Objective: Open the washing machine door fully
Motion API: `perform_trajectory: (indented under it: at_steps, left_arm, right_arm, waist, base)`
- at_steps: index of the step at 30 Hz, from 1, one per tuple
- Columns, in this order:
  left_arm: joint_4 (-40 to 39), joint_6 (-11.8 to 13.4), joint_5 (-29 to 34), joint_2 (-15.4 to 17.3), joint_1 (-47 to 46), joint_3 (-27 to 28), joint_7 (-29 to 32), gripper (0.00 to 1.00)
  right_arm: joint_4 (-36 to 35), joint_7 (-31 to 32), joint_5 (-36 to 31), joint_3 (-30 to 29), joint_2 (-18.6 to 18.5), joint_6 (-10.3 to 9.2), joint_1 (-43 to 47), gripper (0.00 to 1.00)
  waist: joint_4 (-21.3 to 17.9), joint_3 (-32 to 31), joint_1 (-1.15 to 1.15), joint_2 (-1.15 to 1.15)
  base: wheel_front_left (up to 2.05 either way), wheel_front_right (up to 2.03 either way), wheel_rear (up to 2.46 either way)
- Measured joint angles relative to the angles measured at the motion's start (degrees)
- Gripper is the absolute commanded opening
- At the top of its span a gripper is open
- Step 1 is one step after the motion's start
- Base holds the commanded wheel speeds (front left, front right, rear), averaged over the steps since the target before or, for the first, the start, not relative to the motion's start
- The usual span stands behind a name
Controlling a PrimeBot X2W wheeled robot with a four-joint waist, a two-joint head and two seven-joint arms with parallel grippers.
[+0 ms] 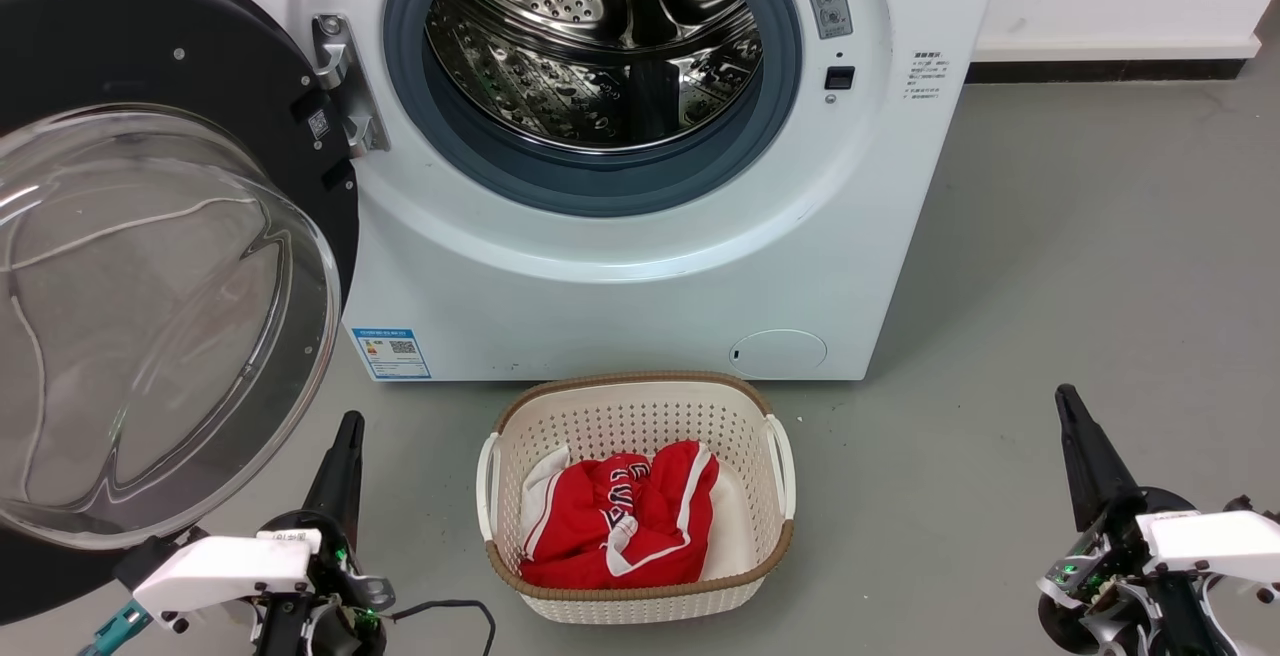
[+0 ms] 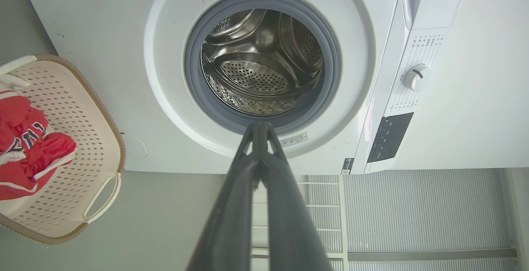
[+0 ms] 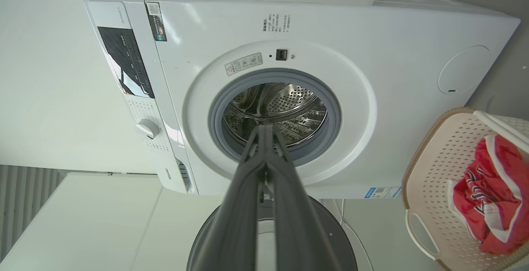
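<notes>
Your round glossy black door [image 1: 150,316], bulging clear glass at its middle, hangs wide off the white boxy washing machine [image 1: 620,306]; left pincer [image 1: 350,426] and right pincer [image 1: 1068,401] are both pinched together.

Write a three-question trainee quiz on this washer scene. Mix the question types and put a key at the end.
1. True or false: the washing machine door stands open.
2. What lies in the basket? A) a red garment B) a blue towel C) nothing
3. Fill in the blank: the fingers of the left gripper are ____ (open/shut).
Key: 1 true; 2 A; 3 shut.
</notes>
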Motion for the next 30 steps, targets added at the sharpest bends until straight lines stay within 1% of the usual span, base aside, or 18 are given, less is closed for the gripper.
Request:
perform_trajectory:
  at_steps: [7,30]
  left_arm:
    - [0.2,-0.2,-2.3,0.0,-0.3,0.1,0.6,0.00]
    - [0.2,-0.2,-2.3,0.0,-0.3,0.1,0.6,0.00]
  right_arm:
    - [0.3,0.5,2.4,-0.2,0.0,0.00,-0.1,0.00]
    - [0.3,0.8,2.3,-0.6,0.2,0.00,-0.3,0.00]
  waist:
    - [0.0,0.0,0.00,0.00]
    - [0.0,0.0,0.00,0.00]
  base:
    - [0.00,0.00,0.00]
    - [0.00,0.00,0.00]
